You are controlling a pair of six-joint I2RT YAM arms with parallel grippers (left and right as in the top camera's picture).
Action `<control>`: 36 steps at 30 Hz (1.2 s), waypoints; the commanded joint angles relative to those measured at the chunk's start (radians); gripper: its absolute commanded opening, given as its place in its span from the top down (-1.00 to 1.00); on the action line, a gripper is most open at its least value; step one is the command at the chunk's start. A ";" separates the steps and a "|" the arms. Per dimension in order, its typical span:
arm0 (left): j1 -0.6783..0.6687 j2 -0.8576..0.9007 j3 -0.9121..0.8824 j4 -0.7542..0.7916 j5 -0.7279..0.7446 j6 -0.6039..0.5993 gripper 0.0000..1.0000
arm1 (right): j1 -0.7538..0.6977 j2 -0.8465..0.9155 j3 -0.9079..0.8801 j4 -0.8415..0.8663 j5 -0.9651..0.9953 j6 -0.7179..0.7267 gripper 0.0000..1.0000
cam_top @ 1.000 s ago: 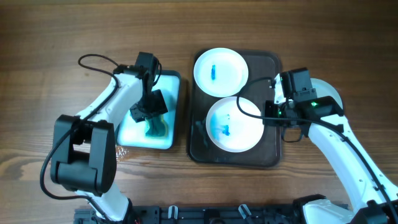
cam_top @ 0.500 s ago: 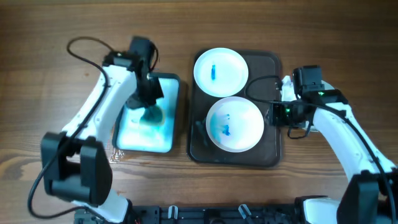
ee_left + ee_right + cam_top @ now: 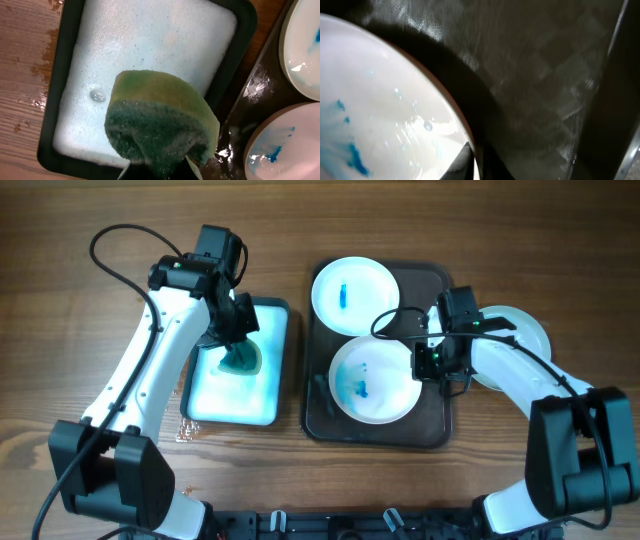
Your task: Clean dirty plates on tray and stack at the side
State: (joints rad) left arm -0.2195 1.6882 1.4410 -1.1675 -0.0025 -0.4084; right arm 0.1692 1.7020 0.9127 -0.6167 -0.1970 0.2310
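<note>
Two white plates smeared with blue stand on the dark tray (image 3: 440,430): a far plate (image 3: 354,295) and a near plate (image 3: 375,380). My left gripper (image 3: 238,342) is shut on a green sponge (image 3: 241,364), held just above the soapy wash basin (image 3: 270,395). In the left wrist view the sponge (image 3: 160,120) bulges out past the gripper (image 3: 157,169). My right gripper (image 3: 424,362) is shut on the near plate's right rim. The right wrist view shows that rim (image 3: 467,135) pinched in the gripper (image 3: 474,161), over the tray floor (image 3: 545,75).
Another white plate (image 3: 525,330) lies on the table right of the tray, partly under my right arm. Foam covers the basin (image 3: 150,50). Water spots mark the wood at the basin's near left corner (image 3: 188,430). Both smeared plates (image 3: 305,45) (image 3: 285,150) show beside the basin.
My left gripper has shut on the sponge and lifted it out of the basin. My right gripper has come down to the near plate's right rim and shut on it.
</note>
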 commanded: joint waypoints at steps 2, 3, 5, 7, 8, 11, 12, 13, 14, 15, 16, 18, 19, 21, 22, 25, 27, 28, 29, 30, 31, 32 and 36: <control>0.002 -0.020 0.011 -0.001 -0.018 0.039 0.92 | 0.002 0.017 -0.061 0.047 0.069 0.064 0.91; 0.002 -0.020 0.011 0.000 -0.018 0.039 0.92 | 0.002 0.017 -0.061 0.042 0.070 0.056 0.91; 0.002 -0.020 0.010 0.011 -0.017 0.039 0.92 | 0.002 0.016 -0.061 0.036 0.069 0.058 0.91; 0.001 -0.019 0.010 0.020 -0.018 0.038 0.92 | 0.002 0.016 -0.061 0.036 0.066 0.058 0.91; 0.001 -0.019 0.003 0.035 -0.018 0.039 0.92 | 0.002 0.016 -0.061 0.032 0.066 0.057 0.92; -0.001 -0.018 -0.004 0.053 0.002 0.031 0.92 | 0.002 0.016 -0.061 0.032 0.065 0.058 0.91; -0.006 -0.018 -0.004 0.063 0.050 0.032 0.92 | 0.002 0.016 -0.061 0.032 0.065 0.058 0.91; -0.015 -0.018 -0.005 0.074 0.101 0.032 0.92 | 0.002 0.016 -0.061 0.032 0.066 0.058 0.91; -0.038 -0.018 -0.012 0.110 0.186 0.031 0.92 | 0.002 0.016 -0.061 0.032 0.066 0.058 0.91; -0.076 -0.018 -0.024 0.157 0.238 0.031 0.92 | 0.002 0.016 -0.061 0.030 0.066 0.057 0.91; -0.119 -0.017 -0.041 0.212 0.263 0.029 0.92 | 0.002 0.016 -0.061 0.029 0.065 0.058 0.92; -0.219 -0.011 -0.093 0.338 0.268 -0.019 0.92 | 0.002 0.016 -0.061 0.027 0.064 0.057 0.91; -0.298 0.010 -0.133 0.440 0.268 -0.071 0.92 | 0.002 0.016 -0.061 0.026 0.061 0.058 0.91; -0.395 0.067 -0.171 0.568 0.268 -0.141 0.92 | 0.002 0.016 -0.061 0.022 0.058 0.058 0.91; -0.432 0.103 -0.173 0.610 0.268 -0.159 0.92 | 0.002 0.016 -0.061 0.021 0.058 0.057 0.91; -0.523 0.218 -0.173 0.732 0.271 -0.211 0.92 | 0.002 0.016 -0.061 0.014 0.058 0.058 0.92; -0.536 0.267 -0.173 0.748 0.235 -0.223 0.92 | 0.002 0.016 -0.061 0.013 0.040 0.057 0.91; -0.533 0.298 -0.173 0.728 0.158 -0.232 0.92 | 0.002 0.016 -0.061 0.013 0.027 0.058 0.91; -0.528 0.315 -0.173 0.712 0.082 -0.231 0.92 | 0.002 0.016 -0.061 0.013 0.027 0.058 0.92; -0.526 0.324 -0.173 0.698 0.019 -0.227 0.92 | 0.002 0.016 -0.061 0.013 0.027 0.058 0.91; -0.524 0.331 -0.173 0.672 -0.066 -0.226 0.92 | 0.002 0.016 -0.061 0.013 0.027 0.058 0.92; -0.520 0.332 -0.173 0.639 -0.164 -0.224 0.92 | 0.002 0.016 -0.061 0.011 0.027 0.058 0.91; -0.475 0.332 -0.173 0.570 -0.395 -0.099 0.92 | 0.002 0.016 -0.061 0.010 0.019 0.057 0.91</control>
State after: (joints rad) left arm -0.7483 1.9953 1.2877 -0.5808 -0.1585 -0.5919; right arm 0.1726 1.6951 0.8837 -0.5903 -0.2222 0.2760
